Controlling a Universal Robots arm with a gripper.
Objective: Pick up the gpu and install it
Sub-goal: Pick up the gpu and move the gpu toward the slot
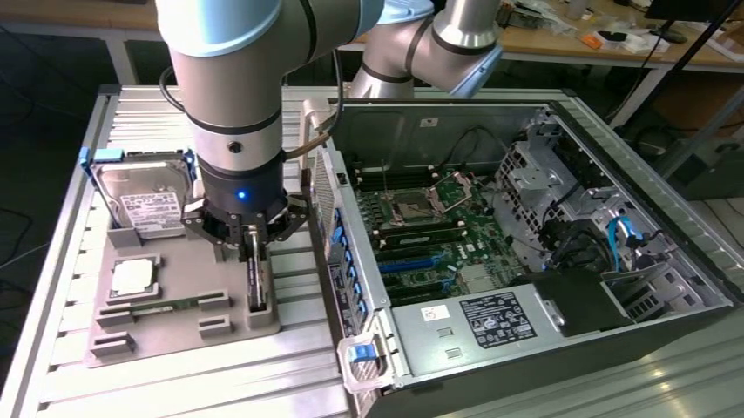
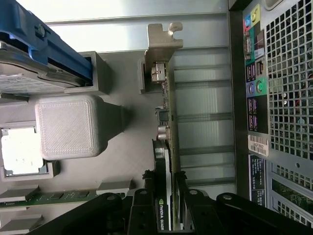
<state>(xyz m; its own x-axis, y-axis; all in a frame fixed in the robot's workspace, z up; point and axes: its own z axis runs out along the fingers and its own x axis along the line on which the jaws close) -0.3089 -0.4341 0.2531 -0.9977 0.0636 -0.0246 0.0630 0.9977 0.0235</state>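
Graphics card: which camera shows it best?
The wrist view. There the graphics card runs long and close, with its metal bracket and small parts easy to see. In the exterior view it is a thin dark strip standing on edge in the grey tray, right under the tool.

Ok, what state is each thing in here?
gpu: standing on edge in its tray slot, not lifted
gripper: shut on the gpu
hard drive: leaning upright in the tray
memory stick: standing on edge in the tray
computer case: side open
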